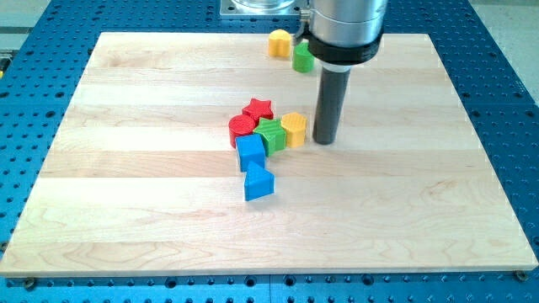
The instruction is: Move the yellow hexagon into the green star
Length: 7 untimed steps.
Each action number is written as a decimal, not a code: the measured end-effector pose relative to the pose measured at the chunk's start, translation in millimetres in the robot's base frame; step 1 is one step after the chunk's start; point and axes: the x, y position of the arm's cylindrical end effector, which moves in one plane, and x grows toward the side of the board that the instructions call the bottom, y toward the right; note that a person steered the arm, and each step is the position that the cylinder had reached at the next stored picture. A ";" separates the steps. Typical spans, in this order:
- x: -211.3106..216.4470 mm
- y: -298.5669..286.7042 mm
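The yellow hexagon (294,129) sits near the board's middle, touching the right side of the green star (271,135). My tip (325,140) stands just to the right of the yellow hexagon, very close to it. The green star is packed between the hexagon, a red star (258,109), a red round block (241,128) and a blue block (250,151).
A second blue block (258,183) lies below the cluster. A yellow block (280,42) and a green block (303,58) sit near the board's top edge, partly behind the arm's body (344,29). The wooden board (126,210) lies on a blue perforated table.
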 end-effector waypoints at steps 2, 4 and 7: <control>-87.2 -0.5; -76.7 -80.6; -63.7 -109.1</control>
